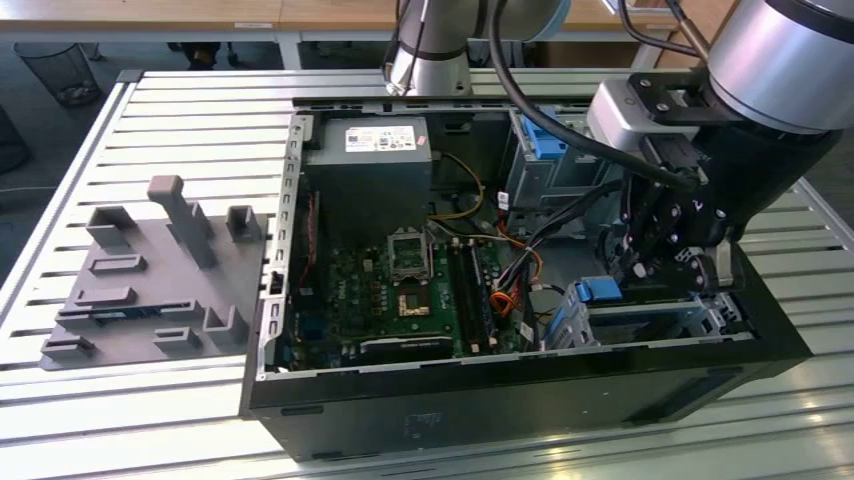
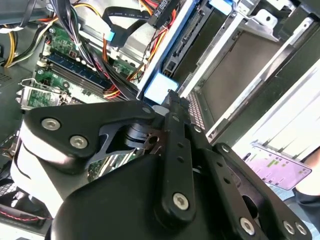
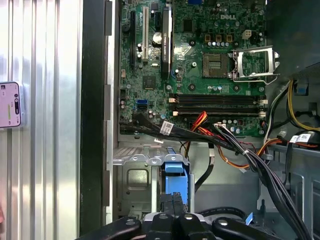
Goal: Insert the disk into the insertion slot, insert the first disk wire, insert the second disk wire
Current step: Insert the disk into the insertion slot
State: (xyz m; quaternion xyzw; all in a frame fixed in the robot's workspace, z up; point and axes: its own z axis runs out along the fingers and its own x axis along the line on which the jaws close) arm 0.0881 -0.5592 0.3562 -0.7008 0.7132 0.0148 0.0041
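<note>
At the exterior view's right, low in the open computer case (image 1: 441, 415), the disk (image 3: 174, 181) sits with its blue frame at the mouth of the slot (image 3: 134, 182). The hand (image 3: 173, 204) has its fingers (image 3: 166, 202) close together, and they look empty beside that frame. I think the first step is under way. The disk needs a straight push. Red and black wires (image 3: 225, 145) hang just beside it and could snag. A phone (image 3: 10, 105) lies on the tabletop (image 1: 174, 110).

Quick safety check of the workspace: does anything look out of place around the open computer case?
A phone with a lit screen lies on the slatted table, just outside the case wall; it has no part in this job. Nothing inside looks damaged.
</note>
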